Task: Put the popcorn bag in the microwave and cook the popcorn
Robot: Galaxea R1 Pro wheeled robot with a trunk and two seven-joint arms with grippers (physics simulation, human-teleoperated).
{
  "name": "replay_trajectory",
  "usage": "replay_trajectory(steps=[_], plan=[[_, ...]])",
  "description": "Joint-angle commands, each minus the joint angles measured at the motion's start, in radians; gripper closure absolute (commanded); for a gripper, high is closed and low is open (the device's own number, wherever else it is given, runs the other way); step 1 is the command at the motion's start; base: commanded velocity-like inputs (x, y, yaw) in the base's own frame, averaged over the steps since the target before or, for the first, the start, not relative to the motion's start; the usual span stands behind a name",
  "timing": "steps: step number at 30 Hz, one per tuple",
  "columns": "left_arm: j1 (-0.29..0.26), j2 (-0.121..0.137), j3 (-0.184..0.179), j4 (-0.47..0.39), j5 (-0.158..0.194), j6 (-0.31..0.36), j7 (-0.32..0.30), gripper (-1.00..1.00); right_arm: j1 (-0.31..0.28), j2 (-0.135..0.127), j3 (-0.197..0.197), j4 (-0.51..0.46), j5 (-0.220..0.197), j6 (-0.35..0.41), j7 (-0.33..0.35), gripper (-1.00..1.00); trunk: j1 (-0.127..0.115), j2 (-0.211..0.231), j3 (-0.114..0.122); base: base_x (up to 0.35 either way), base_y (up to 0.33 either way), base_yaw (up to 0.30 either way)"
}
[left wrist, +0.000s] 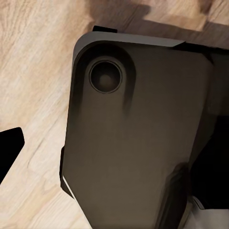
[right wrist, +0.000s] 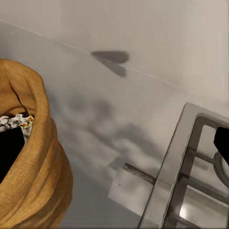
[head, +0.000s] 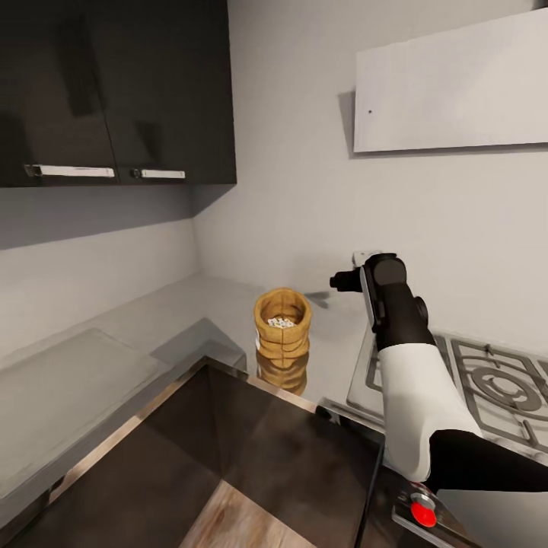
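Note:
The popcorn bag (head: 282, 323), a tan sack with a rolled rim and white kernels showing inside, stands upright on the grey countertop (head: 183, 312) near the corner. My right gripper (head: 344, 281) hovers just right of the bag, a little above its rim, and is open and empty. In the right wrist view the bag (right wrist: 40, 176) is close at one side, with one dark fingertip (right wrist: 10, 152) in front of its mouth and the other at the opposite edge. My left gripper (left wrist: 114, 152) hangs low over the wooden floor, open and empty. The microwave is out of view.
A steel gas hob (head: 472, 380) with grates lies right of the bag, under my right arm. Dark wall cabinets (head: 114, 91) hang at the upper left, a white hood (head: 457, 84) at the upper right. Dark cabinet fronts (head: 228, 449) drop below the worktop edge.

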Motion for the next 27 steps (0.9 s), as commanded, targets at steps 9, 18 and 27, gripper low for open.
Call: replay_trajectory(steps=[9, 18, 27], plan=[[0.000, 0.000, 0.001, 0.000, 0.005, -0.002, 0.000, -1.00, -0.001, 0.001, -0.003, 0.003, 0.005, 0.003, 0.011, -1.00, 0.000, -0.001, -0.001, 0.144, 0.043, 0.000], [0.000, 0.000, 0.002, -0.001, 0.005, -0.003, 0.000, -1.00, -0.001, 0.001, -0.002, 0.007, 0.002, 0.003, 0.011, -1.00, 0.000, -0.001, -0.001, 0.067, 0.050, 0.000], [0.000, -0.001, 0.002, -0.001, 0.005, -0.003, 0.000, -1.00, -0.001, 0.001, 0.001, 0.067, 0.012, 0.003, 0.008, -1.00, 0.000, -0.001, -0.001, 0.013, 0.012, 0.000]])
